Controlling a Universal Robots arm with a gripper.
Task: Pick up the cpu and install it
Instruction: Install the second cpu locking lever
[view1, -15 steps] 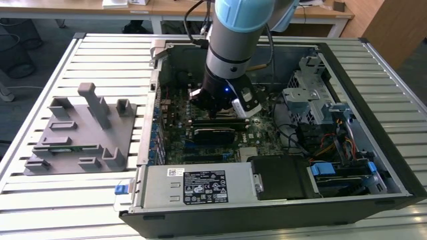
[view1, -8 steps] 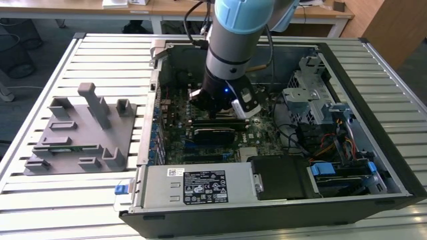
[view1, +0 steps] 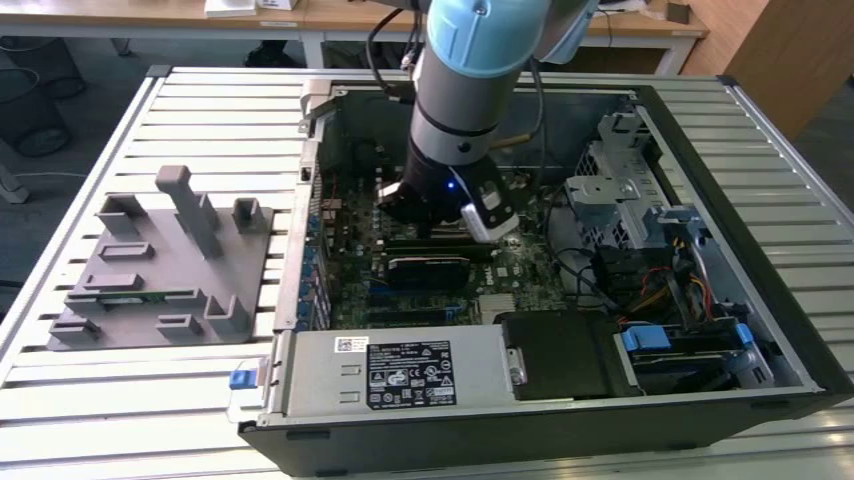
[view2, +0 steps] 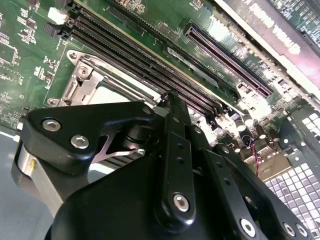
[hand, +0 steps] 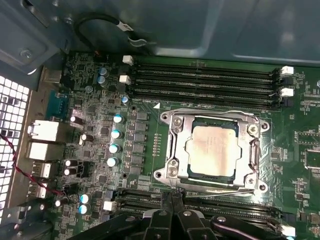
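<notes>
The cpu (hand: 212, 150), a pale silvery square, lies flat inside the metal-framed socket (hand: 172, 150) on the green motherboard (hand: 95, 120). A strip of it (view2: 112, 92) also shows in the second wrist view, past the gripper's black links. My gripper (hand: 173, 196) hangs just beside the socket's frame, its fingers (view2: 172, 107) pressed together with nothing between them. In the exterior view the arm (view1: 461, 100) reaches down into the open computer case (view1: 561, 250), over the motherboard's middle.
Black memory slots (hand: 205, 82) run along both sides of the socket. A drive cage (view1: 627, 200) and cables crowd the case on the exterior view's right. The power supply (view1: 400, 370) sits at the near edge. A grey tray (view1: 160, 270) lies outside the case on the exterior view's left.
</notes>
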